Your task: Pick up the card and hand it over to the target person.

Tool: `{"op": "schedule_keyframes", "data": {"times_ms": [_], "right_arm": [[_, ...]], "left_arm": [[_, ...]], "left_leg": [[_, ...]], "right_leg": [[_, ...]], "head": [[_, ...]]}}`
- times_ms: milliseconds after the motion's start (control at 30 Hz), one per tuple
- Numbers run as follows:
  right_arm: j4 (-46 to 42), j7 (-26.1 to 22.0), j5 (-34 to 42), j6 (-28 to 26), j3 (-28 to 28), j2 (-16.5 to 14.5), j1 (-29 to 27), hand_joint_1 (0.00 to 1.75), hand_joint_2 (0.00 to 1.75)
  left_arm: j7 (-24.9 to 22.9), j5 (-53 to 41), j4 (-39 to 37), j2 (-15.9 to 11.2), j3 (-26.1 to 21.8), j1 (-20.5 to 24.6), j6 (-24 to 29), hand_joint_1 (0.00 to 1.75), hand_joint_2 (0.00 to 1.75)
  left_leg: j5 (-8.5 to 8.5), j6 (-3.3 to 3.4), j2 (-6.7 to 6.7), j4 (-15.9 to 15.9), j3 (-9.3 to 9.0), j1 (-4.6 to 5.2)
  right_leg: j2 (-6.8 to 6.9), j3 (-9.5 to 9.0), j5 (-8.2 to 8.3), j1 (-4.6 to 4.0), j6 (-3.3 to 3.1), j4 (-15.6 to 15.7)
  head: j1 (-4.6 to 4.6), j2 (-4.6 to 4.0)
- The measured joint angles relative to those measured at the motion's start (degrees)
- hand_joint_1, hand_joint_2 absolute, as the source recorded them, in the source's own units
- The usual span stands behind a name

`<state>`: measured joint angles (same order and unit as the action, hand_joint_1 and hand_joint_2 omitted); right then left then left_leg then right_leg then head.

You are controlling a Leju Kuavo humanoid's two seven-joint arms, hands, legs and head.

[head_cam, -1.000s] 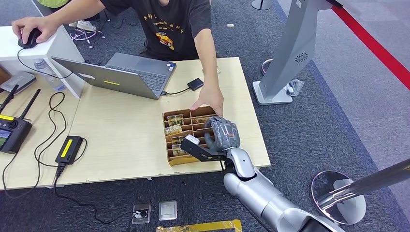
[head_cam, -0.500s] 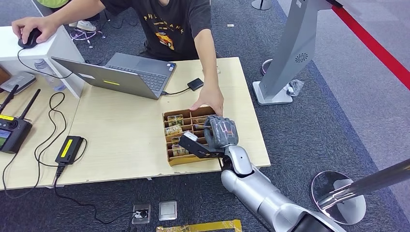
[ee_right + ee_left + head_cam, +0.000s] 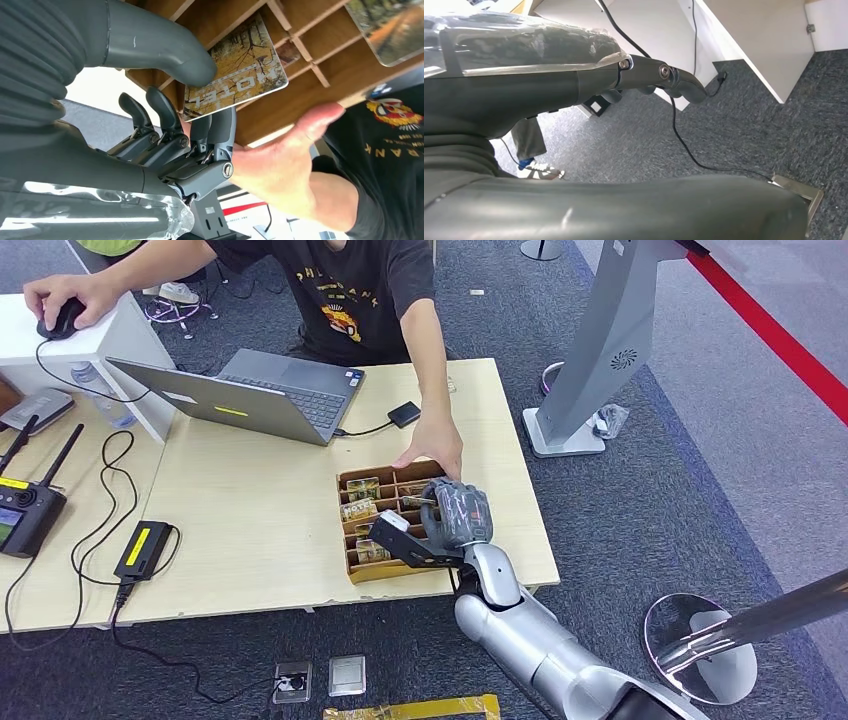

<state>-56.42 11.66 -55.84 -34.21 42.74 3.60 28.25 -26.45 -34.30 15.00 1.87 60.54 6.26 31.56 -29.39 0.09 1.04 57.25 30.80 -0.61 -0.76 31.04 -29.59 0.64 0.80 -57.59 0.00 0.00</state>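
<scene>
A wooden card box point(image 3: 349, 562) with several compartments stands near the table's front right edge, and cards point(image 3: 360, 508) stand in its slots. My right hand point(image 3: 458, 515) hovers over the box's right side. In the right wrist view its thumb point(image 3: 165, 47) and dark fingers point(image 3: 220, 127) pinch a yellow card printed "HOTEL" point(image 3: 235, 75) just over the compartments. A person in a black shirt sits across the table and rests a hand point(image 3: 435, 445) on the box's far edge, right beside my hand. My left hand point(image 3: 574, 85) hangs over the carpet and holds nothing.
An open laptop point(image 3: 260, 390) and a small black drive point(image 3: 404, 414) lie at the back of the table. A power adapter point(image 3: 145, 545) with cables and a remote controller point(image 3: 25, 510) sit to the left. A grey stand point(image 3: 590, 360) rises to the right of the table.
My right hand has shifted a little to the left and further over the box. The person's hand has stayed on the box's edge.
</scene>
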Motion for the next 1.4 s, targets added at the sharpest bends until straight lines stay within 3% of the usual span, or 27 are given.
{"op": "schedule_keyframes", "data": {"times_ms": [167,367,700,1033,1400], "right_arm": [[-9.17,1.97,-1.87,0.49,-1.79,2.28,-2.52,1.43,1.75],[-9.79,3.0,-2.79,1.09,-3.96,3.29,-2.27,1.43,1.75],[-1.05,3.24,-4.54,2.83,-7.7,2.68,3.4,1.6,1.75],[12.13,1.5,-3.79,2.77,-7.05,-0.62,9.41,1.47,1.75],[17.9,-0.17,-3.46,1.3,-4.92,-4.0,11.33,1.46,1.75]], "left_arm": [[0.0,-0.01,-0.03,-0.05,-0.11,0.0,0.07,0.0,0.0],[0.2,-0.17,-0.03,-0.1,0.0,0.0,0.06,0.0,0.0],[0.61,-1.43,0.11,-0.25,1.15,0.21,-0.53,0.0,0.0],[0.87,-2.12,0.71,-0.58,1.57,1.38,-2.62,0.0,0.0],[0.43,-2.39,0.47,-0.03,1.38,1.21,-2.17,0.0,0.0]], "left_leg": [[0.01,0.01,0.05,0.04,0.07,0.01],[0.02,0.01,0.07,0.04,0.06,0.01],[0.03,0.0,-0.05,0.03,0.03,0.03],[0.03,-0.01,-0.13,-0.03,-0.05,0.02],[0.01,-0.01,-0.14,-0.04,-0.08,0.01]], "right_leg": [[0.05,0.06,0.0,0.01,0.01,-0.03],[0.06,0.05,0.0,0.01,0.01,-0.03],[-0.06,0.06,0.04,0.03,0.01,-0.03],[-0.14,0.01,0.07,0.02,0.0,0.01],[-0.17,-0.03,0.05,0.01,0.0,0.02]], "head": [[0.0,0.0],[0.0,0.0],[0.0,0.0],[0.0,0.0],[0.0,0.0]]}}
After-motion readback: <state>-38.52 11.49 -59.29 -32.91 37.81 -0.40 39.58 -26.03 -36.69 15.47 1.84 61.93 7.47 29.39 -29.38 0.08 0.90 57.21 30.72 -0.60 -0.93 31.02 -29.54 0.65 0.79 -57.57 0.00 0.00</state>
